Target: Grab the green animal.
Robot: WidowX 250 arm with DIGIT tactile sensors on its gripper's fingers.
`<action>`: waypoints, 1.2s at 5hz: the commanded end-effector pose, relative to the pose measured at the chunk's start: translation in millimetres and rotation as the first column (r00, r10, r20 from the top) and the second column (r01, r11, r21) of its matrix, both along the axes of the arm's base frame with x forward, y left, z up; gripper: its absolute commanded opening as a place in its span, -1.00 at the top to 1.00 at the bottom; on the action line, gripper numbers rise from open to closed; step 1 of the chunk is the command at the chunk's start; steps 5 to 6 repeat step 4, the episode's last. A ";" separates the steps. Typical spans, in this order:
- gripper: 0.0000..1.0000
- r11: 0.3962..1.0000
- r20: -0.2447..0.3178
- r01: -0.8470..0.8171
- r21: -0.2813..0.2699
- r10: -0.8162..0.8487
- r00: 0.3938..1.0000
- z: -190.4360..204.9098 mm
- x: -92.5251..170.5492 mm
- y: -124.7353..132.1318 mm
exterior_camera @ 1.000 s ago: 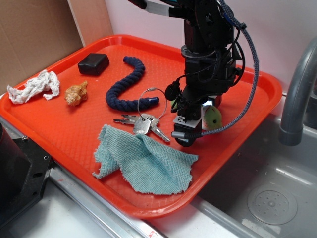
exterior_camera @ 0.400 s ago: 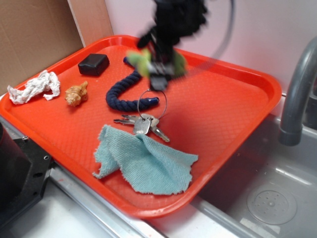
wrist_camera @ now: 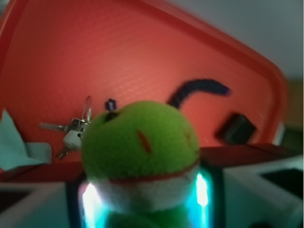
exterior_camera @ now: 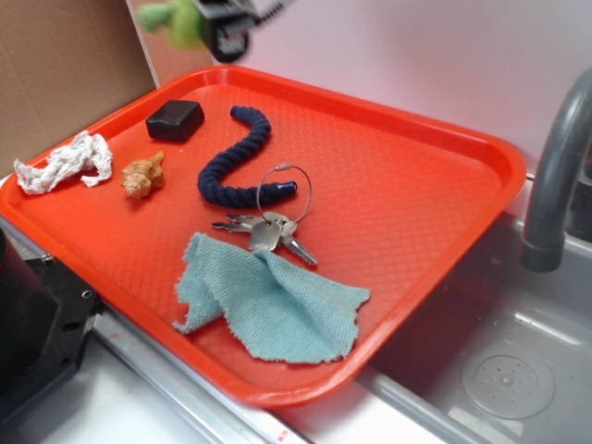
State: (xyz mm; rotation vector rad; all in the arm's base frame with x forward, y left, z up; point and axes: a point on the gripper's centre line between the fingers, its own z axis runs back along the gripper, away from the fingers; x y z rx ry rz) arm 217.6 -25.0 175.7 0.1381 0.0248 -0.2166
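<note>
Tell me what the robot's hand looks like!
Only a bit shows. In the exterior view the hand is black and blurry at the top edge, with a dark cable beside it. The wrist view shows bright bluish-white lights glowing on both sides.

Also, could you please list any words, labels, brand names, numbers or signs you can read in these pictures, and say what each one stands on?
No readable text in either view.
The flat black rectangular block shows no label.
The metal keys on a wire ring are too small to show any stamping.
The fuzzy lime-green plush animal, held in the end effector, bears only red stitched marks and a white band, no lettering.
The orange plastic tray is unmarked.
</note>
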 end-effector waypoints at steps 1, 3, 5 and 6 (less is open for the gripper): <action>1.00 0.872 0.166 -0.482 -0.087 0.489 0.856 24.1 -31.8 -43.4; 1.00 0.849 0.168 -0.508 -0.144 0.527 0.833 21.0 -32.7 -38.7; 1.00 0.848 0.142 -0.515 -0.124 0.529 0.837 17.3 -31.8 -37.6; 1.00 0.848 0.142 -0.515 -0.124 0.529 0.837 17.3 -31.8 -37.6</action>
